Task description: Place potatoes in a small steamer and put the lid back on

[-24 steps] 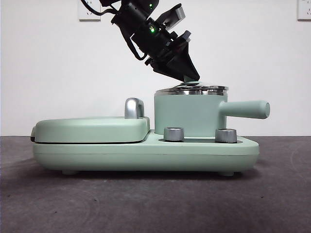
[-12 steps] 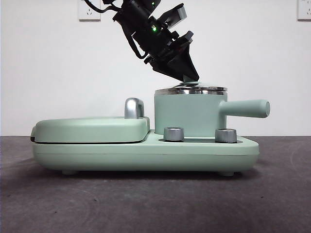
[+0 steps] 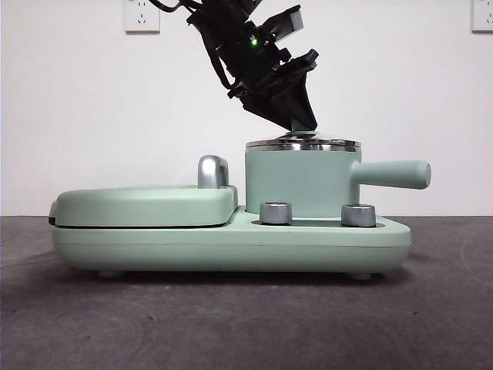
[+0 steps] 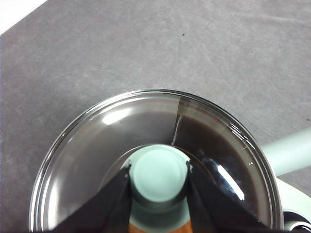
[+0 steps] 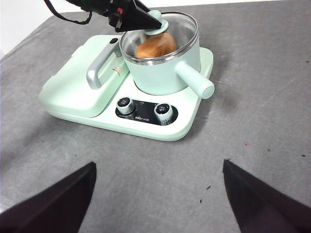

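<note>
The mint-green small steamer (image 3: 296,181) stands on its base unit, side handle (image 3: 393,173) pointing right. The glass lid (image 3: 304,143) lies flat on the pot's steel rim. My left gripper (image 3: 303,126) comes down from above and is shut on the lid's green knob (image 4: 158,172); its jaws press both sides of the knob. In the right wrist view the orange-brown potato (image 5: 155,46) lies inside the pot (image 5: 160,73), seen through the lid (image 5: 182,26). My right gripper (image 5: 159,164) is open and empty, high above the table in front of the appliance.
The flat mint-green grill plate (image 3: 146,204) with its chrome handle (image 3: 212,171) lies shut beside the pot on the same base. Two steel dials (image 3: 276,213) sit at the base's front. Dark grey table (image 5: 252,111) surrounds the appliance.
The lid is still lying flat on the pot's rim. My left gripper has turned a little more upright while staying on the knob.
</note>
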